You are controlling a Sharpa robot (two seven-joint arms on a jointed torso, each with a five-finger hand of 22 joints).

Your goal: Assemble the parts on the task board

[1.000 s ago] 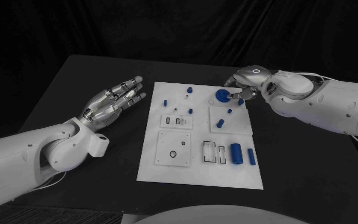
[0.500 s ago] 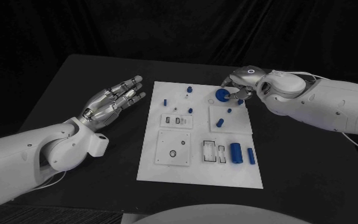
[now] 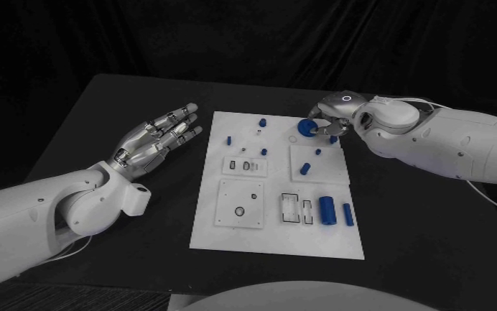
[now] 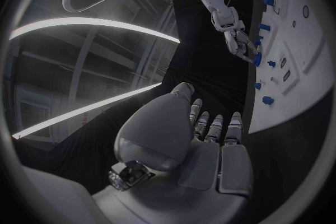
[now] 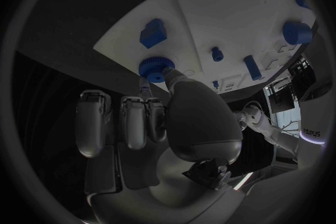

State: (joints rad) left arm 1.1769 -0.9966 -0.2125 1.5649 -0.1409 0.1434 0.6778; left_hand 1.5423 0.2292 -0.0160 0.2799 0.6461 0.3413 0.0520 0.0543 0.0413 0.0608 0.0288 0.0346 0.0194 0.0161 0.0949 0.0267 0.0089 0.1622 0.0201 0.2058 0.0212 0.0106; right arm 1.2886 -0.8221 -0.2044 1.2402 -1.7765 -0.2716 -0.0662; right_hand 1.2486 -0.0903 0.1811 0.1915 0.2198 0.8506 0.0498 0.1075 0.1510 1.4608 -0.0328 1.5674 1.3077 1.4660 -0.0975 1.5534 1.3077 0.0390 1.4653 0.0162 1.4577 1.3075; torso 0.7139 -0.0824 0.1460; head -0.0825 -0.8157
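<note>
We see the right hand (image 3: 333, 118) has drawn the round blue ribbed knob (image 3: 307, 128) slightly off its earlier spot at the white task board's (image 3: 271, 243) far edge, apparently lifting it for assembly. Fingertips (image 5: 170, 74) pinch it; the left hand (image 3: 157, 141) hovers flat, fingers apart, holding nothing.
</note>
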